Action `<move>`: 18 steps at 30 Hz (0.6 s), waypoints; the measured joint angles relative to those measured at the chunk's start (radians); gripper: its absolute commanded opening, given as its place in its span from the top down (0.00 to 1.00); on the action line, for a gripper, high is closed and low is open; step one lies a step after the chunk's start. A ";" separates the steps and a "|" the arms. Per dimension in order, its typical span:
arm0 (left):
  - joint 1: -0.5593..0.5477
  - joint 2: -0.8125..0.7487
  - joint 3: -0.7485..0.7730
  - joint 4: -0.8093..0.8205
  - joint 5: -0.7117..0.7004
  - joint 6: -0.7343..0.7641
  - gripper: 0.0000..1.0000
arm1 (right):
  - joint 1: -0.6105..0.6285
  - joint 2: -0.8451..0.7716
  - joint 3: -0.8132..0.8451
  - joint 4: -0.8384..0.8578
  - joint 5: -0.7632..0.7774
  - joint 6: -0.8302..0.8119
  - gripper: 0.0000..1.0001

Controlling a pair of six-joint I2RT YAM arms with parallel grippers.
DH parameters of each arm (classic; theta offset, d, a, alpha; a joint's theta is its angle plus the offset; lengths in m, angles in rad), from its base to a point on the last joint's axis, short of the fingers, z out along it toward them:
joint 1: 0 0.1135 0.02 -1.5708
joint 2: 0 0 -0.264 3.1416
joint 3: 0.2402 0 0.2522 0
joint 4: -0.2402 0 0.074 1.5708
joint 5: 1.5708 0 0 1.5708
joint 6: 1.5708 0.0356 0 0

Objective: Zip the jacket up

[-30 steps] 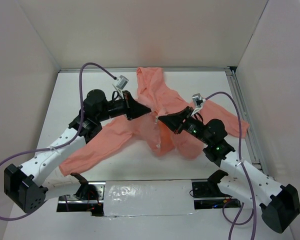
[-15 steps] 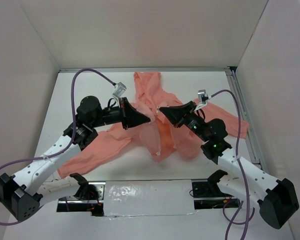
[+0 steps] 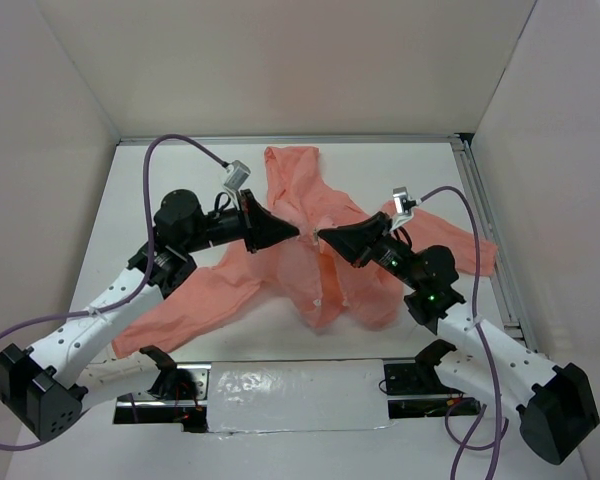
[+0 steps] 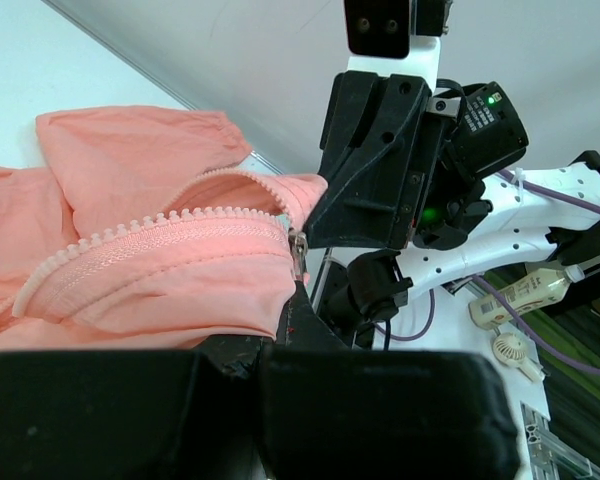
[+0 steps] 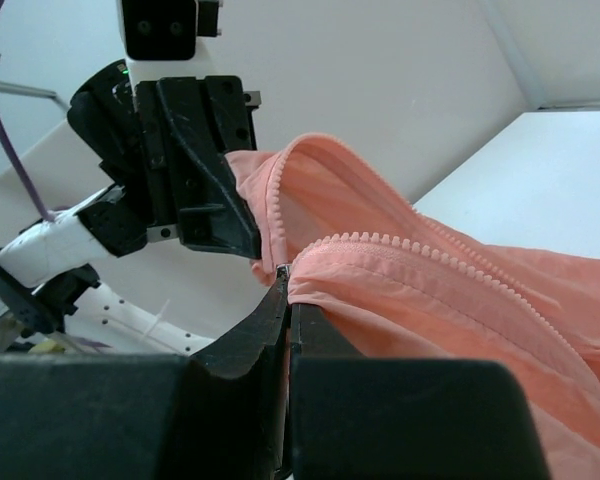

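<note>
The salmon-pink jacket (image 3: 310, 270) lies on the white table, hood toward the back, sleeves spread left and right. Both grippers hold its front edges lifted above the table, tips nearly meeting. My left gripper (image 3: 292, 232) is shut on the jacket's zipper edge (image 4: 170, 235); the small metal slider end (image 4: 299, 250) shows at my right gripper's tip. My right gripper (image 3: 323, 238) is shut on the other zipper edge (image 5: 400, 250), with fabric pinched at the fingertips (image 5: 285, 285). The zipper teeth are apart in both wrist views.
White walls enclose the table on three sides. A metal rail (image 3: 485, 225) runs along the right edge. A foil-covered strip (image 3: 295, 385) lies between the arm bases at the near edge. The jacket's left sleeve (image 3: 180, 305) stretches toward the left arm.
Both grippers still hold the jacket's front edges close together near the middle and have barely moved; the left sleeve dragged slightly left.
</note>
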 measured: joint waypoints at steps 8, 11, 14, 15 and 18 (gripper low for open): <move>0.001 0.009 0.000 0.038 0.007 -0.002 1.00 | 0.000 0.021 -0.006 0.045 -0.033 0.034 1.00; 0.002 0.010 0.000 0.044 0.011 -0.005 1.00 | 0.000 0.029 -0.009 0.051 -0.035 0.042 1.00; 0.002 0.014 0.000 0.047 0.019 -0.010 1.00 | 0.000 0.031 -0.012 0.055 -0.037 0.048 1.00; 0.002 0.016 0.000 0.047 0.023 -0.018 1.00 | 0.000 0.031 -0.012 0.057 -0.037 0.050 1.00; 0.002 0.021 0.000 0.051 0.030 -0.027 1.00 | 0.000 0.031 -0.014 0.069 -0.036 0.056 1.00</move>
